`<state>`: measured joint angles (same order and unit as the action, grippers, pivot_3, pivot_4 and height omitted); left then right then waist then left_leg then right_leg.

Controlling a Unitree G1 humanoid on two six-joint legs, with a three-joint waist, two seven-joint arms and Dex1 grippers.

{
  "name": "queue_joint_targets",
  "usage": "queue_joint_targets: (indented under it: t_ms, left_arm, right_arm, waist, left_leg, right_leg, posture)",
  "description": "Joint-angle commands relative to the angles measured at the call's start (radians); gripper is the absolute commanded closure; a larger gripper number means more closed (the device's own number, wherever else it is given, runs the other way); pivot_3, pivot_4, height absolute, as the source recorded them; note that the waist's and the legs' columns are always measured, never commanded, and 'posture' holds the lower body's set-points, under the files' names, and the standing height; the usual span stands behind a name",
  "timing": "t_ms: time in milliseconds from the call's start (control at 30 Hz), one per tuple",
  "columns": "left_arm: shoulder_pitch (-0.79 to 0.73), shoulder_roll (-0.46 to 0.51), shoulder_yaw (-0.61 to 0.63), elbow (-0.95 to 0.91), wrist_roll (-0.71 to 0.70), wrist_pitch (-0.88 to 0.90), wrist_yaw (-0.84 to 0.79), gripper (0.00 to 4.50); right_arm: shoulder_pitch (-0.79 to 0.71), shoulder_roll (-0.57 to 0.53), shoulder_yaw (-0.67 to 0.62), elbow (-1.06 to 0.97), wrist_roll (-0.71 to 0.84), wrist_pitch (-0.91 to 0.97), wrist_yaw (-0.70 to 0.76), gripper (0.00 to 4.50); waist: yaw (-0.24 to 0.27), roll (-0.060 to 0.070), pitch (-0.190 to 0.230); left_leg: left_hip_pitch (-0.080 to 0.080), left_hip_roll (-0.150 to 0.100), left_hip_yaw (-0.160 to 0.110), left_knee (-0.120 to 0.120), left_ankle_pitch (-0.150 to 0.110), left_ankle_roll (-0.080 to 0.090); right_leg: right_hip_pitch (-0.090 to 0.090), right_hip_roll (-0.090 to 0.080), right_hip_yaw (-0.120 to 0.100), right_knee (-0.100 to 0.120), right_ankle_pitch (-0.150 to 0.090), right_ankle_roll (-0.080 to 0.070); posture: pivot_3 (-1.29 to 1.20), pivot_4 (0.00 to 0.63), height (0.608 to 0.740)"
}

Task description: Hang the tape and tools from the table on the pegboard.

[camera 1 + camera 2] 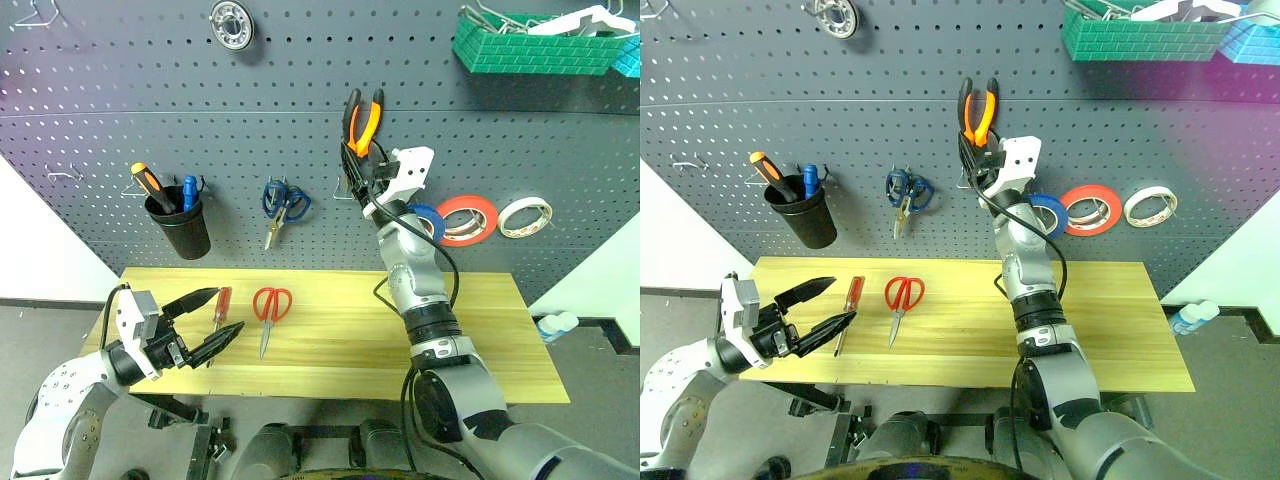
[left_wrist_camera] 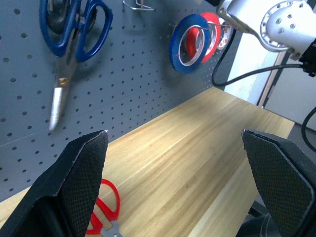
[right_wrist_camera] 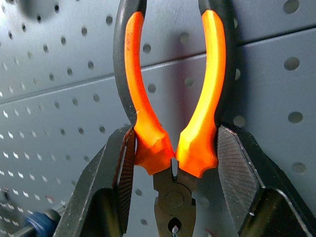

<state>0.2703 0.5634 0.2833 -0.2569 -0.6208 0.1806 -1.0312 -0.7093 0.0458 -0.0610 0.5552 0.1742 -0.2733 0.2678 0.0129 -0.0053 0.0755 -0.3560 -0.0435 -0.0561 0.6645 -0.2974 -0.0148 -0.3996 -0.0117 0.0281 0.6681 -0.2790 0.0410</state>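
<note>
Behind everything stands the pegboard [image 1: 250, 120], and below it is the table [image 1: 350, 330]. Up against the board, the right gripper [image 3: 173, 158] pinches the pliers [image 1: 362, 120] at the base of the handles, one finger on each outer side; the handles point up from it and the nose points down between the fingers. Just beside this gripper, toward the robot's right, the blue tape [image 1: 428, 220] hangs on the board, then a red-orange roll [image 1: 467, 219] and a white roll [image 1: 525, 216]. On its other side hang blue scissors [image 1: 283, 203], and farther on a black cup [image 1: 182, 222]. Well above the table's left end, the left gripper [image 1: 208, 318] is spread wide and holds nothing. The screwdriver [image 1: 220, 306] lies on the table between its fingertips as seen from above, and the red scissors [image 1: 269, 310] lie just beyond.
</note>
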Motion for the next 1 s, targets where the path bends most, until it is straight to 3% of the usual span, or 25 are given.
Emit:
queue_joint_targets:
  t_ms: [33, 467, 1000]
  left_arm:
    - [0.007, 0.005, 0.025, -0.034, -0.017, -0.013, 0.000, 0.00]
    - [0.042, 0.011, 0.041, -0.075, -0.028, -0.002, 0.010, 0.00]
    - [0.087, 0.018, 0.052, -0.128, -0.044, 0.029, 0.025, 0.00]
  right_arm:
    - [-0.032, 0.000, 0.022, 0.033, -0.071, -0.099, -0.048, 2.44]
    - [0.028, 0.024, 0.093, 0.101, -0.228, -0.165, -0.208, 2.44]
    - [0.030, 0.010, 0.068, 0.129, -0.229, -0.120, -0.300, 2.44]
  waist:
    - [0.000, 0.000, 0.000]
    - [0.002, 0.000, 0.000]
    - [0.002, 0.000, 0.000]
  left_leg:
    - [0.000, 0.000, 0.000, 0.000, 0.000, 0.000]
    - [0.000, 0.000, 0.000, 0.000, 0.000, 0.000]
    - [0.000, 0.000, 0.000, 0.000, 0.000, 0.000]
  right_leg:
    - [0.000, 0.000, 0.000, 0.000, 0.000, 0.000]
    - [0.000, 0.000, 0.000, 0.000, 0.000, 0.000]
    - [0.001, 0.001, 0.000, 0.000, 0.000, 0.000]
  posture:
    - [0.13, 0.000, 0.734]
    - [0.15, 0.007, 0.734]
    - [0.16, 0.027, 0.734]
